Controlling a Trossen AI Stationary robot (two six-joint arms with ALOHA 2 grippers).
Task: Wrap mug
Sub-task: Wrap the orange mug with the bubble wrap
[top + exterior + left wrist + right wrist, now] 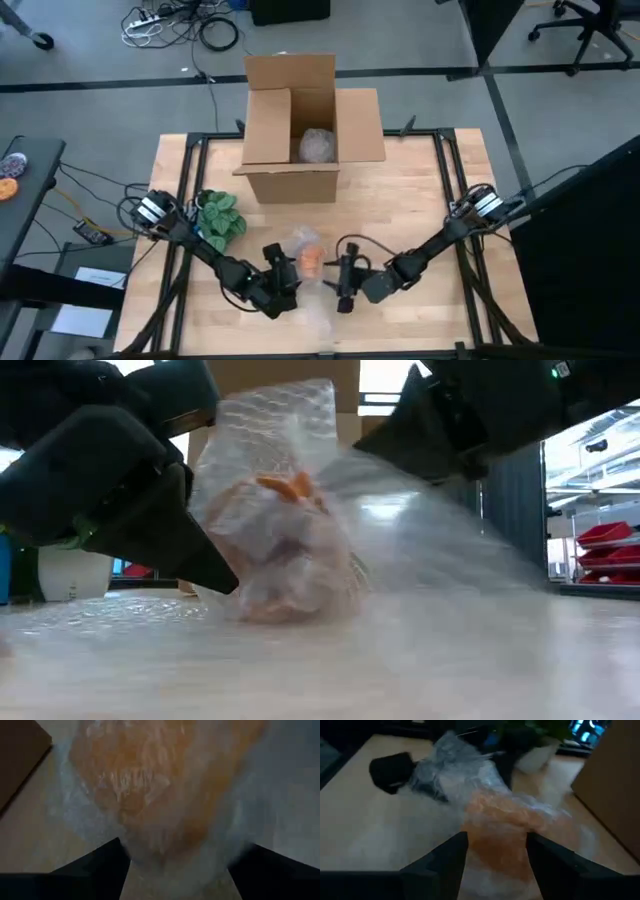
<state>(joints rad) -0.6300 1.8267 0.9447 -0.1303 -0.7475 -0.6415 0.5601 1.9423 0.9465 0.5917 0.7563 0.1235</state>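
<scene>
The orange mug, bundled in clear bubble wrap, stands on the table near the front middle. A loose stretch of the wrap trails toward the near edge. My left gripper reaches in from the mug's left and is shut on the wrapped bundle. My right gripper comes from the right, higher up, and is open beside the mug. My left gripper has the wrapped mug between its two fingers, which are set wide apart, on the bundle's lower sides. The fingers slant down from the table's left. The bundle stands on the table. My right gripper has its fingers apart, next to the mug, coming from the table's right and above. A loose sheet of wrap runs down to the table. How many layers it has I cannot tell.
An open cardboard box stands at the far middle with a bubble-wrapped item inside. A green plant in a white pot stands at the left, close behind my left arm.
</scene>
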